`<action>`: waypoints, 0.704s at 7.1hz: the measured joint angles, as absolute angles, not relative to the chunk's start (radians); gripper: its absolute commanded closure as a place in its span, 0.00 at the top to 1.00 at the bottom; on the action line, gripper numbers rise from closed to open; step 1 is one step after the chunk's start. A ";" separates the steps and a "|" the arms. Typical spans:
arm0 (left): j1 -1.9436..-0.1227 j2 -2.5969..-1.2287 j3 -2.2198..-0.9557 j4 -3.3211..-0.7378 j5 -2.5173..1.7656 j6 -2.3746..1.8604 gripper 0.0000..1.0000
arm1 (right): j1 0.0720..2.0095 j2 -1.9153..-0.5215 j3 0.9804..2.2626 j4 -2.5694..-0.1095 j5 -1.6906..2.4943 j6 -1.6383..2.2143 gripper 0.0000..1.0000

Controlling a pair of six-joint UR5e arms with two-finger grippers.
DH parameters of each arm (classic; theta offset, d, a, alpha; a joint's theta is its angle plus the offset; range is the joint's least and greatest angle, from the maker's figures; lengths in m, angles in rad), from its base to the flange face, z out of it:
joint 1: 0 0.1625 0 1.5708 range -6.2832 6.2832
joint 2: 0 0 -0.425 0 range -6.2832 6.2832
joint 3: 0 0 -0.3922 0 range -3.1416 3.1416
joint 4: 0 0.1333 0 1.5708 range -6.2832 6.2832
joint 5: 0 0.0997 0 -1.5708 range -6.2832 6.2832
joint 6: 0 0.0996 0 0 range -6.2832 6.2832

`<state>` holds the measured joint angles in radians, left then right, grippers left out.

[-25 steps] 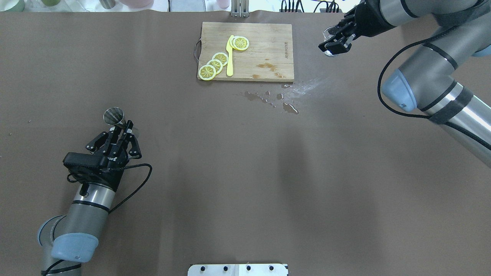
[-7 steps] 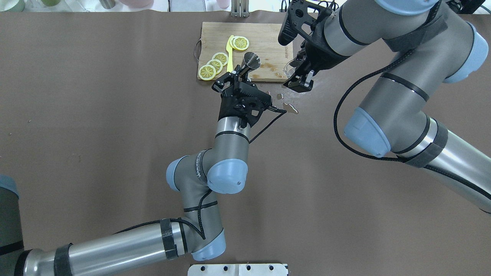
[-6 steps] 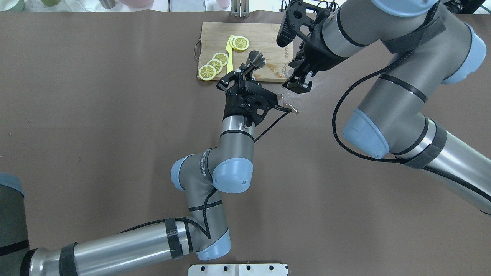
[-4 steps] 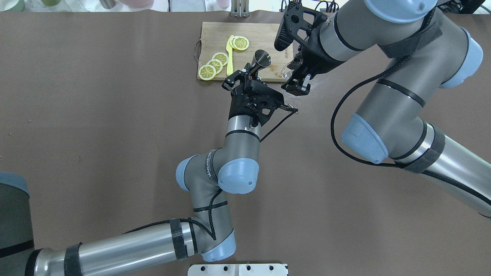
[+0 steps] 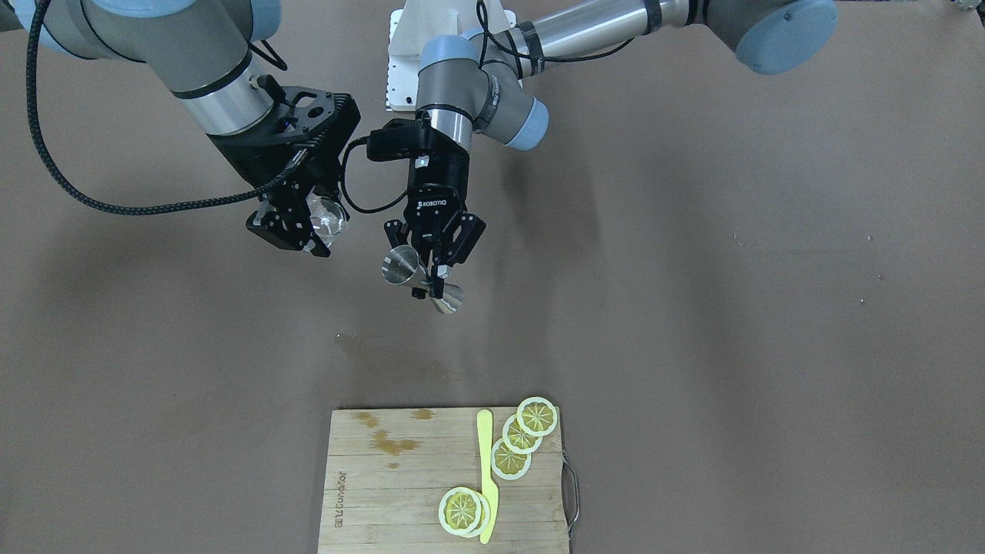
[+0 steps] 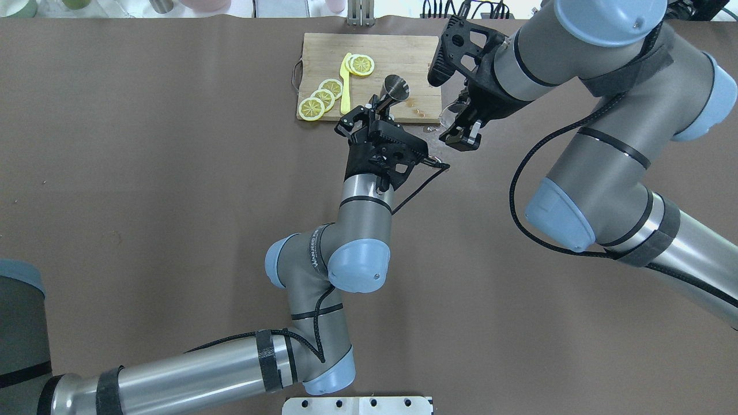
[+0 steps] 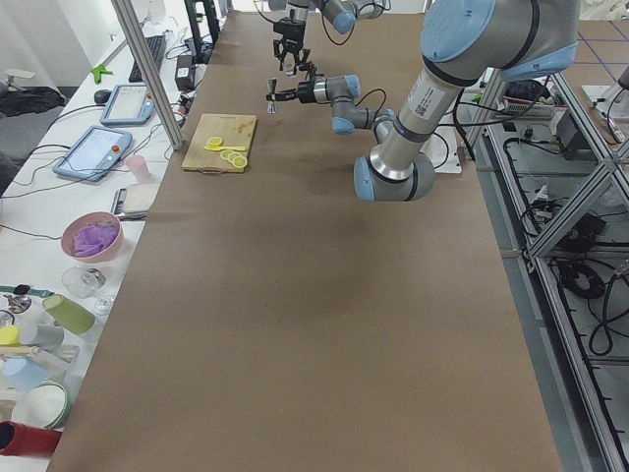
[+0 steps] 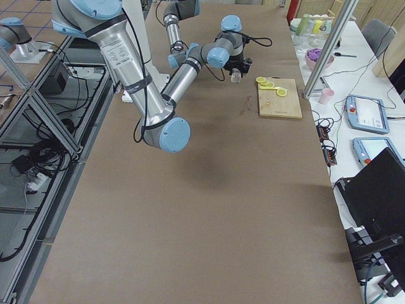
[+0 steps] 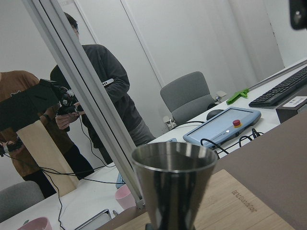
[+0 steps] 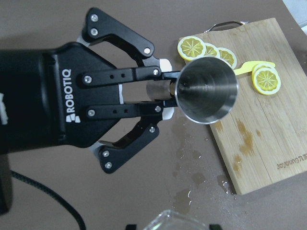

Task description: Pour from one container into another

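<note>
A steel double-cone jigger [image 6: 395, 89] is held at its waist, my left gripper [image 6: 380, 109] shut on it above the table by the board's near edge. In the front view the jigger [image 5: 401, 266] lies tilted, one cup aimed toward the clear glass [image 5: 327, 216]. My right gripper [image 5: 302, 229] is shut on that glass, a short gap away from the jigger. The right wrist view looks into the jigger's mouth [image 10: 207, 91], with the glass rim [image 10: 175, 219] at the bottom edge. The left wrist view shows the jigger [image 9: 175, 184] close up.
A wooden cutting board [image 6: 403, 55] at the far middle carries lemon slices [image 6: 323, 95] and a yellow knife [image 6: 345, 86]. Brown stains mark the board and wet spots [image 5: 362, 346] lie on the table beside it. Two people [image 9: 103, 96] stand beyond the table's far edge.
Both arms came in from the table's sides toward the board. Over the last second the left gripper held the jigger still; the right gripper with the glass shifted slightly right.
</note>
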<state>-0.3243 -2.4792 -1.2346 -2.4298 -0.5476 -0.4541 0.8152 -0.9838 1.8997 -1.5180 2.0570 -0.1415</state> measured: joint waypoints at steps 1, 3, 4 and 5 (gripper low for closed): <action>-0.324 -2.479 -1.236 -2.430 -0.548 -0.454 0.00 | 0.820 -0.986 1.938 -1.562 2.057 -0.142 0.00; -0.325 -2.478 -1.236 -2.431 -0.548 -0.454 0.00 | 0.836 -0.976 1.984 -1.623 2.067 -0.143 0.00; -0.325 -2.478 -1.236 -2.431 -0.548 -0.454 0.00 | 0.841 -0.950 1.983 -1.655 2.069 -0.143 0.00; -0.326 -2.477 -1.236 -2.431 -0.548 -0.454 0.00 | 0.844 -0.914 1.978 -1.704 2.070 -0.143 0.00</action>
